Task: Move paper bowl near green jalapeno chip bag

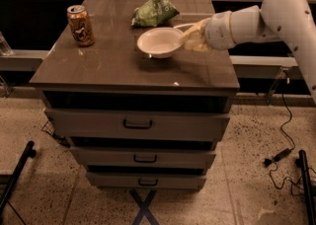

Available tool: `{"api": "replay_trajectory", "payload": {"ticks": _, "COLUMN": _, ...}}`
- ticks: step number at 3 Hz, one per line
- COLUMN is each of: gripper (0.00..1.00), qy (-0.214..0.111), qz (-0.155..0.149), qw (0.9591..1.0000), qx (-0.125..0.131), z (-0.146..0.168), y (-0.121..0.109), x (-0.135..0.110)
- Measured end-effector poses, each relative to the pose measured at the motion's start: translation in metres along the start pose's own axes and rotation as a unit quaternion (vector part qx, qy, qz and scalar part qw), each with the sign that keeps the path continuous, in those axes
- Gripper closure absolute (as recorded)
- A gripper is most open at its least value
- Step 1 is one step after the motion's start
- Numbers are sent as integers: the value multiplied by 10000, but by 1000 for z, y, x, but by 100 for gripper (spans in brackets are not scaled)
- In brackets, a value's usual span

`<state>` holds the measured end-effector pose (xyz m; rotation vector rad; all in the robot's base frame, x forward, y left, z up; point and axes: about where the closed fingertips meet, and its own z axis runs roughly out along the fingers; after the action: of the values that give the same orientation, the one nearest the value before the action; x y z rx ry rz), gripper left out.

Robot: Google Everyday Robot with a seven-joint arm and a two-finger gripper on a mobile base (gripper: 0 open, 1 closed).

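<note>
Camera view shows the desk (98, 66) with the white arm (276, 14) reaching in from the right. The paper bowl (158, 42) is just in front of the green chip bag (154, 11), well apart from the can (80, 25), with the pincer (190, 36) clamped on its right rim. That thin rim could buckle or slip from the one-sided grip, and pressing further back could shove the bag off the far edge.
</note>
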<state>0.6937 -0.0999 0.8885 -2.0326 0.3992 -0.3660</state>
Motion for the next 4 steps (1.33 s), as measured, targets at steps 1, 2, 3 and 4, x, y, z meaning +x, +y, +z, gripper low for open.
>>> {"api": "replay_trajectory", "payload": {"ticks": 1, "gripper": 100, "qy": 368, "qz": 96, "qw": 9989, "qx": -269, "z": -14, "y": 12, "x": 49}}
{"api": "replay_trajectory", "payload": {"ticks": 2, "gripper": 100, "qy": 844, "qz": 342, "qw": 9955, "qx": -244, "z": -33, "y": 16, "x": 100}}
{"api": "replay_trajectory", "payload": {"ticks": 3, "gripper": 100, "qy": 1083, "qz": 516, "qw": 9925, "qx": -230, "z": -40, "y": 20, "x": 122}}
{"api": "replay_trajectory", "payload": {"ticks": 4, "gripper": 74, "qy": 1299, "qz": 638, "qw": 9893, "qx": -187, "z": -40, "y": 26, "x": 135}}
